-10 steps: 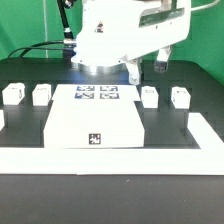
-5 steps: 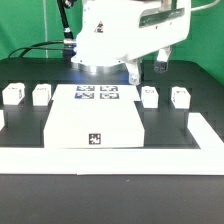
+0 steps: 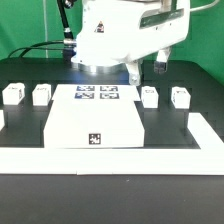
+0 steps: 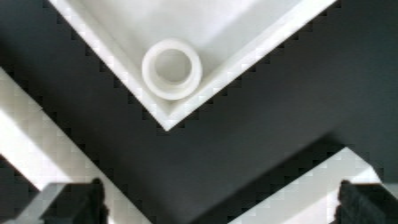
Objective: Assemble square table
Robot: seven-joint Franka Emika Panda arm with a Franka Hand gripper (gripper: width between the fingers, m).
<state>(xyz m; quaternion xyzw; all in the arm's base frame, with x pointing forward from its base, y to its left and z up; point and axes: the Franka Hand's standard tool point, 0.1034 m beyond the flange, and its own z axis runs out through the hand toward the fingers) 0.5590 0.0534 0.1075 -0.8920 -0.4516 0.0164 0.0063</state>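
The square table's large white slab lies in the middle of the black table, a tag on its near side. In the wrist view one of its corners shows, with a rim and a round corner hole. Two short white legs stand on the exterior view's left and two more on its right. My gripper hangs high off the slab's front right corner, open and empty. In the wrist view its dark fingertips stand wide apart.
The marker board lies flat just behind the slab. A long white border bar runs along the front and another up the exterior view's right. The robot's white base and cables stand at the back.
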